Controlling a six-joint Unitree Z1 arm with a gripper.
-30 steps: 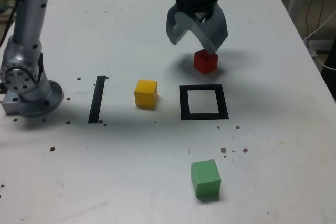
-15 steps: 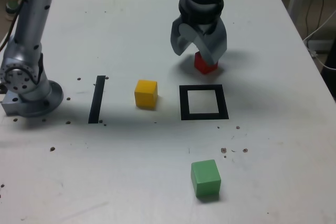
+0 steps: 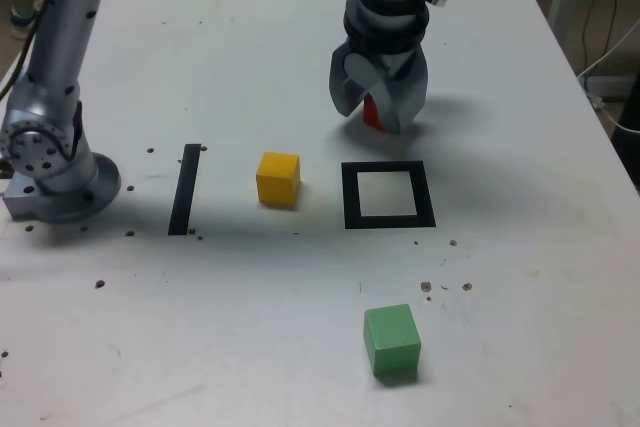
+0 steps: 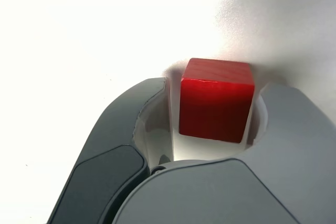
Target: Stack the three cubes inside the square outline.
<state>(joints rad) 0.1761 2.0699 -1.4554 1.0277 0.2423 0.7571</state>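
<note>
1. Gripper [image 3: 374, 121], grey, two curved jaws: upper centre of the exterior view, lowered around the red cube. State: unclenched, jaws parted; the wrist view shows narrow gaps beside the cube, with no firm grip seen.
2. Red cube [image 4: 215, 106], matte: between the jaws, resting on the white tabletop [image 3: 250, 337]; partly hidden by the gripper in the exterior view, above the square outline.
3. Yellow cube [image 3: 278, 180]: left of centre in the exterior view, between the tape strip and the square outline.
4. Green cube [image 3: 392, 340]: lower part of the exterior view, right of centre, below the square outline.
5. Square outline [image 3: 352, 197], black tape, white centre: right of centre, holding no cube.
6. Tape strip [image 3: 185, 190], black, straight: left part of the exterior view.
</note>
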